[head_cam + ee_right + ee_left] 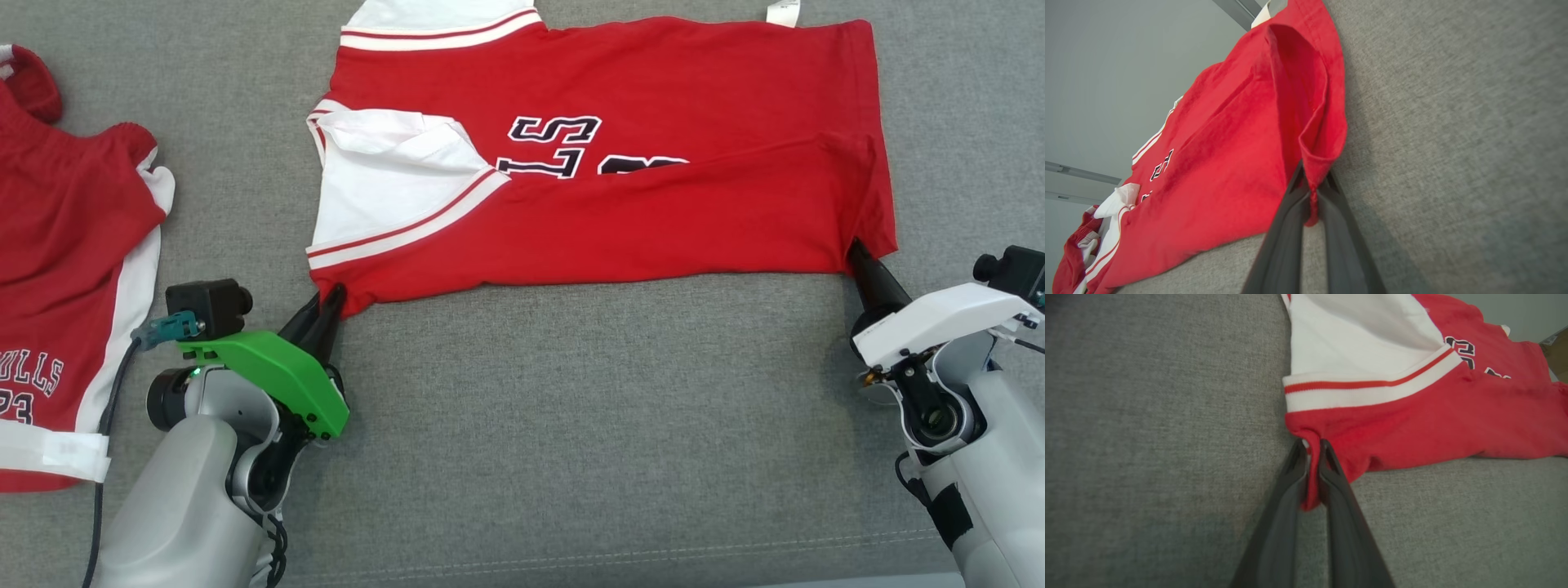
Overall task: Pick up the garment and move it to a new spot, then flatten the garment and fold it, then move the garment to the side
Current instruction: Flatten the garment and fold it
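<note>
The garment point(653, 212) is a red jersey with white sleeves, striped trim and dark lettering, lying partly folded across the grey fabric surface. My left gripper point(331, 296) is shut on its near left corner; in the left wrist view the red cloth point(1412, 420) is pinched between the two dark fingers point(1286, 486). At the near right corner my right gripper point(859, 253) is shut on the hem, and in the right wrist view the red fabric point(1229, 155) runs down between its fingers point(1290, 204).
Another red and white garment point(65, 269) with printed lettering lies at the far left of the grey surface point(588, 425). A white label point(782, 12) sticks out at the jersey's far edge. Bare surface stretches between my two arms.
</note>
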You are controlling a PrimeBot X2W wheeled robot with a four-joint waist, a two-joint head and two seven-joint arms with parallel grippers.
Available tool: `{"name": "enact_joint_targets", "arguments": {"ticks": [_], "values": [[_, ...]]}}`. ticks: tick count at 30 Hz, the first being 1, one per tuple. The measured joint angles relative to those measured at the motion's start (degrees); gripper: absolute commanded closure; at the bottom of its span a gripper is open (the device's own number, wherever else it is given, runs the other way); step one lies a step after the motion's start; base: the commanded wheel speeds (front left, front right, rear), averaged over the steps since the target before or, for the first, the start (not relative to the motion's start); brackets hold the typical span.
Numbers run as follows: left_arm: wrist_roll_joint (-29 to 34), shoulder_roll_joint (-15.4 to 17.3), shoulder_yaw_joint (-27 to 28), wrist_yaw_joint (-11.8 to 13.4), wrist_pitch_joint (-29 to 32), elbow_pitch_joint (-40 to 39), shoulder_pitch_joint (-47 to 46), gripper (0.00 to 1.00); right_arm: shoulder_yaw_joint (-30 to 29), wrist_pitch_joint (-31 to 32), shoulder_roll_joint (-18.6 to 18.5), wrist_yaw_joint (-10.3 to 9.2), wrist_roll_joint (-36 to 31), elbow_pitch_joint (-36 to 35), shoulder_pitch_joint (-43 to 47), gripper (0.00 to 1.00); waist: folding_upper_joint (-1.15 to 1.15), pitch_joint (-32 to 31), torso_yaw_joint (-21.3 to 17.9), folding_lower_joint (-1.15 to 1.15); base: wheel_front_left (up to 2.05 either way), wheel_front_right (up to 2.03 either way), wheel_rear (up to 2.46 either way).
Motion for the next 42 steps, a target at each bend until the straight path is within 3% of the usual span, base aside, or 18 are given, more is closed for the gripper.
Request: {"name": "enact_joint_targets", "arguments": {"ticks": [18, 32, 42], "values": [[-0.02, 1.87, -0.81, -0.6, 0.07, -1.99, 4.09, 1.0, 0.19, -0.43, 0.3, 1.3, 2.87, 2.19, 2.82, 1.0, 0.0, -5.76, 0.2, 0.0, 0.0, 0.0, 0.0], [-1.62, 3.75, -3.0, -0.97, 3.37, -7.67, 13.17, 1.0, 1.4, 4.03, -4.22, 1.79, 7.38, -0.4, 9.54, 1.0, 0.0, -10.97, 0.05, 0.0, 0.0, 0.0, 0.0], [-2.71, 3.11, -2.99, 1.08, 4.07, -12.87, 18.63, 1.0, 2.19, 6.5, -6.82, 1.79, 9.72, -3.63, 13.35, 1.0, 0.0, -12.03, 0.68, 0.0, 0.0, 0.0, 0.0]]}}
